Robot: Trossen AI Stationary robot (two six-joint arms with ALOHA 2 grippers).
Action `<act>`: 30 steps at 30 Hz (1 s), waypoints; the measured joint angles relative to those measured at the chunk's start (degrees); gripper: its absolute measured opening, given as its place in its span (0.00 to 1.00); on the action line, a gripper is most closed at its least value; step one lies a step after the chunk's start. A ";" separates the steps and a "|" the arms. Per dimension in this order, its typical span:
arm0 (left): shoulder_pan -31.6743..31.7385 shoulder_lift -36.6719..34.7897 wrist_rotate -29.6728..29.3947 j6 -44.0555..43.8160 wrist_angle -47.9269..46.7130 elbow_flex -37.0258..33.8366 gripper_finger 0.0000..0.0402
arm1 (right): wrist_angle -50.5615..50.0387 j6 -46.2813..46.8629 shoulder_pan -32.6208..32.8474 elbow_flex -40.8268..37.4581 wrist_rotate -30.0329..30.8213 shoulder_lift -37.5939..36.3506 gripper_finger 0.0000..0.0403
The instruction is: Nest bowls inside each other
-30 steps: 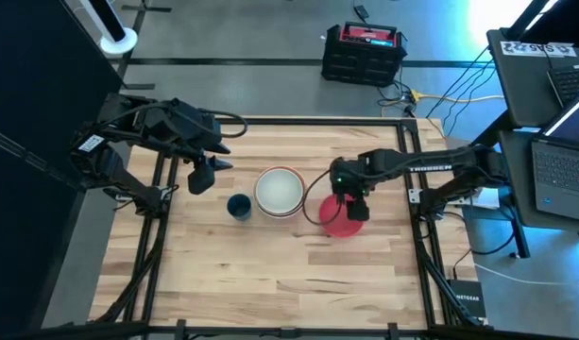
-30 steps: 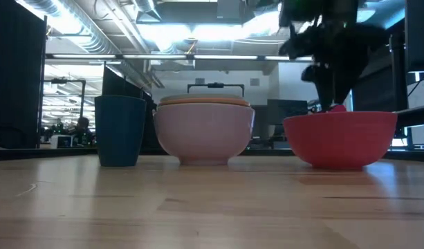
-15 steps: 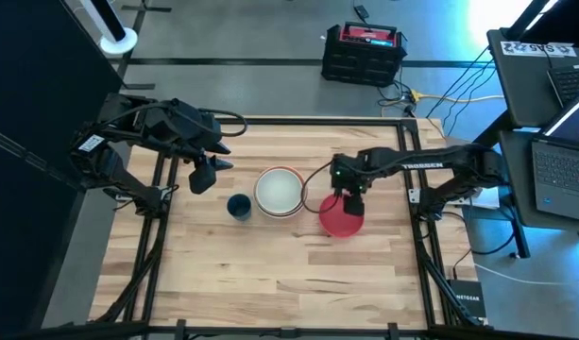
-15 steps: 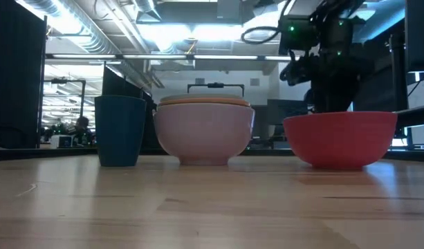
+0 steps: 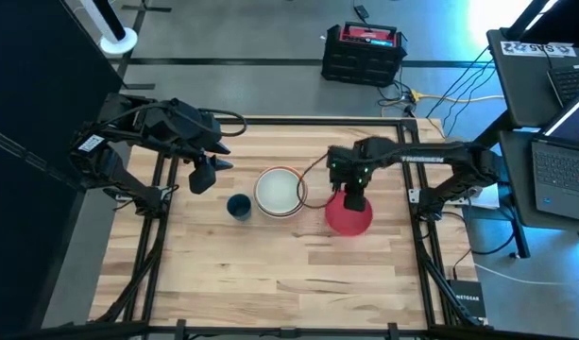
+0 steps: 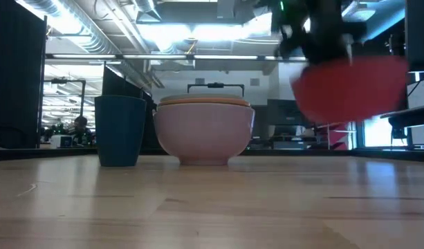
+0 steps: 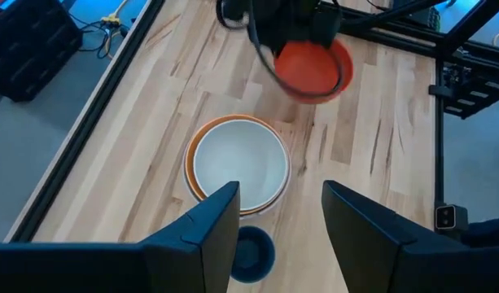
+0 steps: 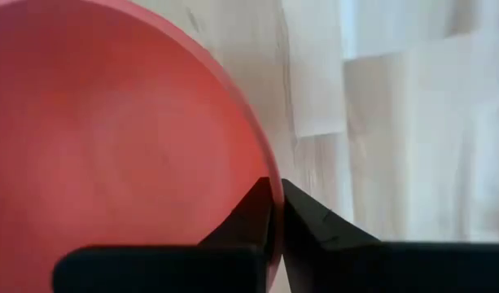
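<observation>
Two jobs split here: right gripper [image 5: 352, 200] pinches the red bowl [image 5: 349, 216] by its rim, one finger inside and one outside, so the bowl hangs clear of the table [image 5: 270, 274], probably for a drop into the stack. Stack of nested bowls [image 5: 278, 192], white on top and orange rim showing, sits mid-table just beside the blue cup [image 5: 238, 206]. Left gripper [image 5: 203, 176] waits jaws part open, holding nothing, near the stack's far side.
</observation>
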 joint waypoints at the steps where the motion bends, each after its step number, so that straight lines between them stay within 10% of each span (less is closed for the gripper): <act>1: 0.00 0.00 0.00 -0.02 -0.02 0.00 0.40 | -0.83 -0.29 -0.06 3.65 -0.18 1.52 0.00; 18: 0.00 0.02 0.00 -0.04 -0.02 0.00 0.40 | -8.51 -5.77 -1.32 60.22 -0.43 39.88 0.00; 30: 0.00 0.02 0.00 0.65 -0.02 0.02 0.40 | -9.59 -6.11 -4.02 61.71 0.12 47.63 0.00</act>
